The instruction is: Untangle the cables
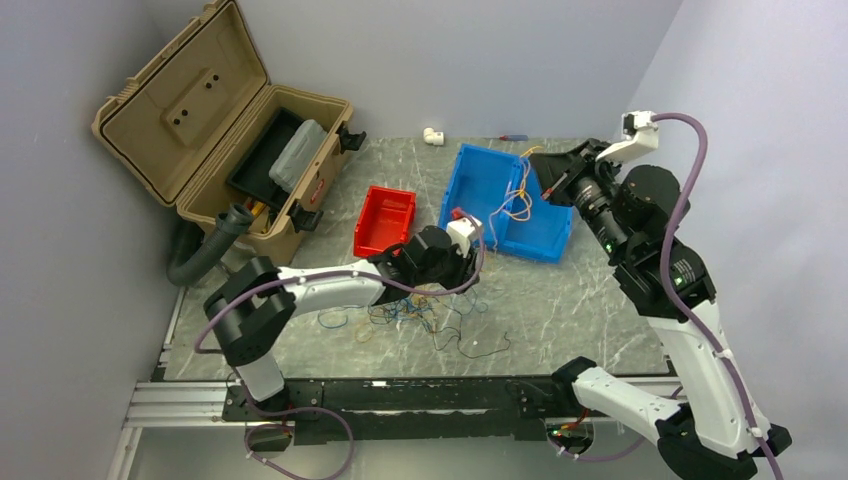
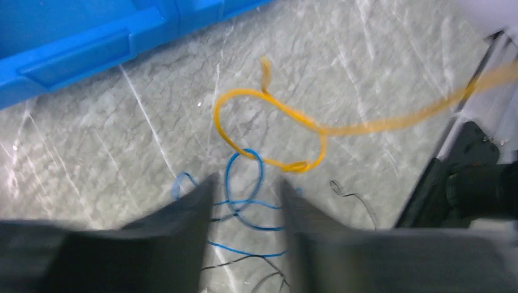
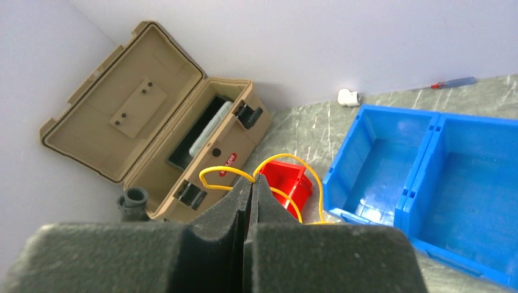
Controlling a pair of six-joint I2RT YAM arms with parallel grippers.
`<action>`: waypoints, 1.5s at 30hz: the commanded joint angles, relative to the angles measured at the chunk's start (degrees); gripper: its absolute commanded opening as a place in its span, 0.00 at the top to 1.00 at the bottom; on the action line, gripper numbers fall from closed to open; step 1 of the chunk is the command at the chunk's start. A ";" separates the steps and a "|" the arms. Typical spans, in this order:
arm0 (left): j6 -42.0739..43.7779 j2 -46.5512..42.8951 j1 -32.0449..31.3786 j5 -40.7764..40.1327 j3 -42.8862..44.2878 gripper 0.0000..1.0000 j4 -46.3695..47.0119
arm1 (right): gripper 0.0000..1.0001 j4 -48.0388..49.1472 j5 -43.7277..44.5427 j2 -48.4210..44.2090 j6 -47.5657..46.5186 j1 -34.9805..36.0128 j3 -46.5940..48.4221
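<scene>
Glossy moulded plastic shows on the blue bin [image 1: 455, 205] and the red bin [image 1: 385, 192], set on a grey, marble-patterned table top [image 1: 580, 300] with a faint sheen, near a toolbox [image 1: 190, 100] of matt tan hard plastic. The thin cables [image 1: 420, 316] have smooth, plastic-looking sheaths, the yellow cable [image 2: 366, 128] slightly shiny. The right gripper [image 3: 252, 183] has matt, dark, grainy, foam-like pads [image 3: 214, 220], and the rail [image 1: 180, 405] at the near edge looks like brushed metal.
</scene>
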 commanded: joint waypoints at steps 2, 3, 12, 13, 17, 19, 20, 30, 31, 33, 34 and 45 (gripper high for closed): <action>-3.40 4.91 -0.03 2.02 -1.18 0.99 6.12 | 1.00 0.48 3.67 -0.02 -0.43 -0.17 6.72; -4.02 5.11 -0.03 1.62 -2.30 1.00 6.78 | 1.00 0.07 5.01 0.07 -1.26 -0.11 7.98; -7.57 2.70 -0.01 1.55 -14.30 1.00 12.51 | 1.00 -1.43 19.59 3.47 -9.52 -0.13 22.71; -7.95 2.69 0.01 1.98 -15.27 1.00 13.24 | 1.00 -1.08 20.27 3.89 -10.29 -0.15 23.98; -9.74 0.61 -0.03 3.02 -20.55 1.00 18.81 | 1.00 0.02 21.98 5.96 -12.97 -0.18 28.13; -10.48 -1.30 -0.03 2.86 -23.33 1.00 21.22 | 1.00 0.47 22.36 6.70 -14.00 -0.13 29.43; -10.52 -2.30 -0.03 2.81 -24.10 1.00 21.38 | 1.00 0.54 22.46 7.00 -14.27 -0.12 29.63; -6.25 -13.27 -0.28 3.02 -21.00 1.00 9.38 | 1.00 6.65 27.22 5.30 -11.78 -0.13 13.31; -5.71 -14.19 -0.41 2.39 -20.30 1.00 7.74 | 1.00 7.21 27.71 5.32 -11.44 -0.12 11.70; -4.54 -16.18 -0.54 1.82 -19.14 1.00 4.53 | 1.00 8.03 28.59 6.05 -10.75 -0.21 9.34; -4.21 -16.88 -0.62 1.63 -18.66 1.00 3.39 | 1.00 7.85 29.42 6.63 -10.09 -0.23 8.63; -2.56 -22.98 -0.73 -0.41 -17.50 1.00 -2.62 | 1.00 7.17 23.50 14.51 -6.81 -7.20 6.33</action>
